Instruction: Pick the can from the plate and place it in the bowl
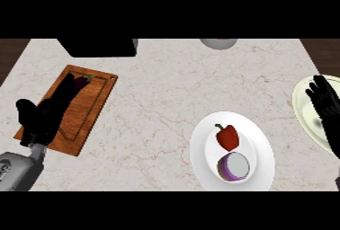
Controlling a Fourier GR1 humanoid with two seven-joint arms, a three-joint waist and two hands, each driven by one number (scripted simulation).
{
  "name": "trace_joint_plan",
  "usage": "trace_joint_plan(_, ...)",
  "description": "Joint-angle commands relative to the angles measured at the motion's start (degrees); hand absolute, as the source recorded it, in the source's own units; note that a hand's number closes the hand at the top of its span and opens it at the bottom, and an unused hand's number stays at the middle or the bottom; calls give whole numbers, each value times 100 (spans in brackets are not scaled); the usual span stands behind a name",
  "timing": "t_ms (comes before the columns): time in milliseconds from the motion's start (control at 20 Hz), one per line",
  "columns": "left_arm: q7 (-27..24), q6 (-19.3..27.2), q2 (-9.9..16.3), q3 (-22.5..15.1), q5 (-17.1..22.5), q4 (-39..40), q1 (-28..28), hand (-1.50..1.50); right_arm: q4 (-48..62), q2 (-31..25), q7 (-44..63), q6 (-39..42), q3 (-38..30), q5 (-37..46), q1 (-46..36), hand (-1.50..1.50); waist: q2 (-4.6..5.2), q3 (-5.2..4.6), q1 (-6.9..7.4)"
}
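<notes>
Entering at the near left corner, well left of the plate (203, 148): grey left forearm (16, 170), angling up and slightly rightward. Lying on the near half of that white plate: the can (234, 166), showing a pale round end ringed in purple, untouched by either hand. Sitting just beyond the can on the same plate, almost touching it: a red pepper (227, 137), stem pointing away.

Hovering well left of the plate, over the near part of a wooden cutting board (93, 103): black left hand (41, 119), thumb sticking out to the left, fingers stretching straight along the board, released and grasping nothing. Showing at the edge right of the plate, fingers up and spread: black right hand (325, 105), also released, resting over a pale bowl (302, 101) cut off by the frame.

Lying at the far end of the board, left of the plate and beyond it: a dark eggplant (81, 82), partly blending with the left fingertips. Standing farthest back, beyond the plate on the marble counter (159, 90): a black block (100, 47) to the left and a pale round vessel (219, 43) nearly straight behind.
</notes>
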Motion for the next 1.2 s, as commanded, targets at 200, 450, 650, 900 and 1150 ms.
trace_joint_plan(200, -430, -331, -490, -479, -197, -724, 37, 0, -1346, 1221, 269, -2241, 102, 985, 993, 150, -62, 27, -176)
trace_joint_plan(450, -430, -546, -714, -795, -165, -1019, 106, 0, -1268, 1860, 720, -3450, 787, 2352, 1892, -150, -12, 36, -49)
trace_joint_plan(650, -675, -569, -881, -902, -378, -984, 404, 0, -1653, 1861, 1173, -3891, 1663, 3886, 2307, -150, 20, 31, 90)
trace_joint_plan(900, -747, -630, -1015, -947, -455, -785, 250, 0, -1697, 1066, 3031, -2743, 1810, 5197, 1793, -150, 53, 5, 148)
trace_joint_plan(1150, -516, -552, -1117, -998, -502, -785, 75, 0, -1841, 373, 4516, -926, 1940, 5379, 1652, -150, 67, -2, 176)
